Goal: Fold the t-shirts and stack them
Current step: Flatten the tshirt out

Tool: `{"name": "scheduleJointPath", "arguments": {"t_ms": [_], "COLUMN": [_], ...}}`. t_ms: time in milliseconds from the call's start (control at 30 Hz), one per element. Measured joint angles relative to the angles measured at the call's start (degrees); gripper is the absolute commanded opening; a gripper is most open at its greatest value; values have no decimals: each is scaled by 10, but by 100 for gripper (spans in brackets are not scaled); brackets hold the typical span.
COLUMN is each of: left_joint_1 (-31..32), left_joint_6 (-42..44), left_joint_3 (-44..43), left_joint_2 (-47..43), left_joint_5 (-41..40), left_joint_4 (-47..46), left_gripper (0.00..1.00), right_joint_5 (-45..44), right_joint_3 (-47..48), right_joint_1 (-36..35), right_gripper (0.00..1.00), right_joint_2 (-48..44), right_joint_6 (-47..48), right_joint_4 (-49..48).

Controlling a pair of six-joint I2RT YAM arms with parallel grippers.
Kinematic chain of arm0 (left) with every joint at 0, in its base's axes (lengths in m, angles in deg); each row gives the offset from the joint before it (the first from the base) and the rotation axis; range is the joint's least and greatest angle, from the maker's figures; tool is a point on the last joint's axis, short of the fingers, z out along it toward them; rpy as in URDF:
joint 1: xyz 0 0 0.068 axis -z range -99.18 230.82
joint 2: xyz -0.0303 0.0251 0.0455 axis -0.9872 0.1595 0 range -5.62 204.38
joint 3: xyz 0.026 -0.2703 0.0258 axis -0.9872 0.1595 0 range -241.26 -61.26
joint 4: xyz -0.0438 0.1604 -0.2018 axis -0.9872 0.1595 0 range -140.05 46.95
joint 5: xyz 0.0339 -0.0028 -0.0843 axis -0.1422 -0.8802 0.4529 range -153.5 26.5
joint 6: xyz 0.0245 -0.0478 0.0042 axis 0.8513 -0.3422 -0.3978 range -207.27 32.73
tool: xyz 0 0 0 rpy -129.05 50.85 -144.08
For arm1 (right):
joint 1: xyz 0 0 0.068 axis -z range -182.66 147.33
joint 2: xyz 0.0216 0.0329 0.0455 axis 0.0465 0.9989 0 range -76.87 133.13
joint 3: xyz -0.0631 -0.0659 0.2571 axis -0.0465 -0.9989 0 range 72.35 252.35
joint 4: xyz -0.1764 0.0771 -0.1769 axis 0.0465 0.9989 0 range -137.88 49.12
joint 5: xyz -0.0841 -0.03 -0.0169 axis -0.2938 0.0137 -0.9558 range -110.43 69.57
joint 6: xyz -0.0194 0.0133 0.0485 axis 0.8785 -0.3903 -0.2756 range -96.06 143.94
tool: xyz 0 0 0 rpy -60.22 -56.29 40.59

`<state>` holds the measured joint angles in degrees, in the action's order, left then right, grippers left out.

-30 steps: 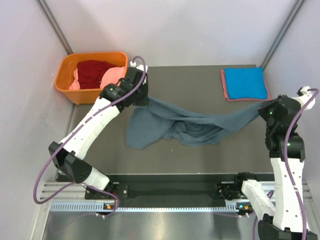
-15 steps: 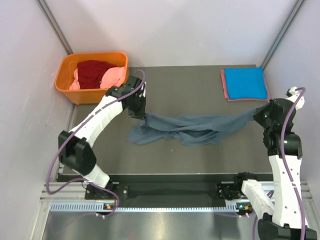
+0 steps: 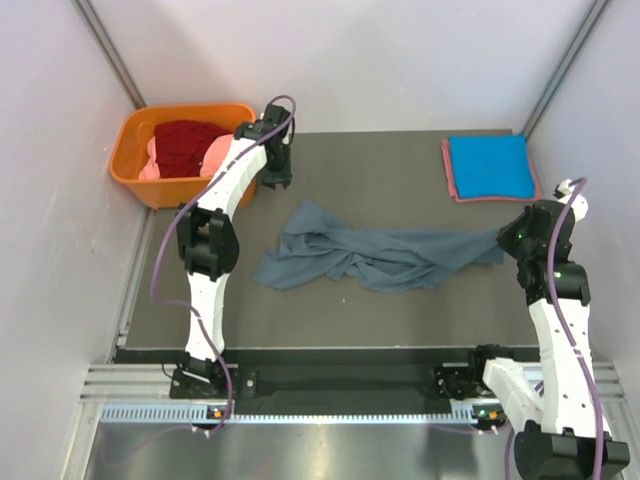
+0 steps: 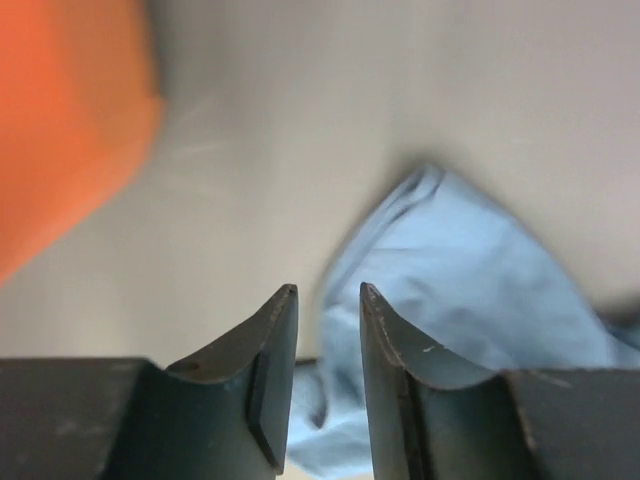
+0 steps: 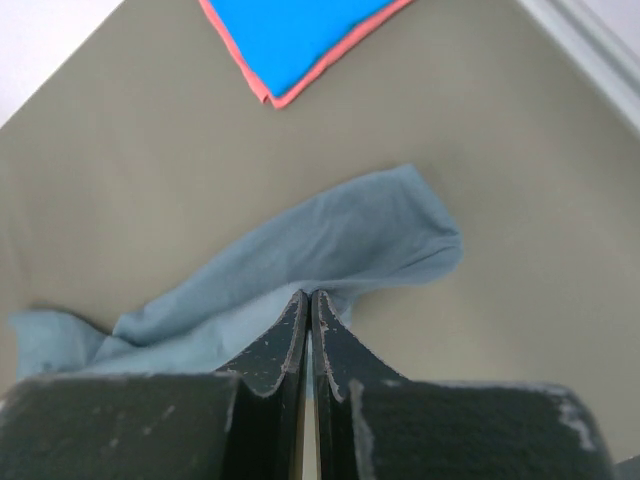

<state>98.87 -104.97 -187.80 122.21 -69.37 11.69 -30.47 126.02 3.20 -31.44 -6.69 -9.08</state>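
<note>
Lying crumpled mid-frame on bench (image 3: 400,165): grey-blue t-shirt (image 3: 380,258). Left gripper (image 4: 328,292) upper left near orange basket (image 3: 135,180), jaws partly parted, empty. Right gripper (image 5: 308,295) at right edge, pinched on grey-blue t-shirt's end.

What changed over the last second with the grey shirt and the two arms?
The left arm let go of the grey-blue t-shirt and swung away toward the orange basket, its jaws now open and empty. The shirt's left side dropped onto the table. The right arm shifted slightly inward, jaws shut on the shirt's right end. The folded blue t-shirt and the basket stayed put.
</note>
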Motion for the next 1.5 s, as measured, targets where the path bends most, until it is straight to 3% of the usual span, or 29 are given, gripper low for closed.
{"name": "scheduleJointPath", "arguments": {"t_ms": [67, 167, 267, 400, 700, 900, 1200, 1500], "left_joint_1": [0, 3, 7, 11, -3, -11, -23, -36], "left_joint_6": [-1, 4, 7, -3, -84, -139, -172, -186], "left_joint_3": [29, 151, 280, 358, 374, 384, 461, 467], "left_joint_2": [-18, -89, -171, -219, -168, -163, -163, -147], "left_joint_5": [-35, -30, 31, 96, 171, 164, 152, 144], "left_joint_4": [-3, -33, -59, -102, -189, -225, -282, -317], "left_gripper": [36, 36, 35, 34, 36, 42, 42, 41], "right_joint_5": [9, 22, 32, 41, 58, 68, 77, 84], "right_joint_3": [-6, -12, -16, -23, -32, -32, -35, -46], "right_joint_1": [0, 0, 0, 0, 1, 0, 1, 1], "right_gripper": [0, 0, 0, 0, 0, 0, 0, 0], "right_joint_2": [0, 1, 2, 2, 2, 2, 1, 1], "right_joint_6": [-1, -4, -5, -5, -10, -15, -20, -26], "right_joint_4": [-3, -13, -23, -33, -44, -50, -54, -63]}}
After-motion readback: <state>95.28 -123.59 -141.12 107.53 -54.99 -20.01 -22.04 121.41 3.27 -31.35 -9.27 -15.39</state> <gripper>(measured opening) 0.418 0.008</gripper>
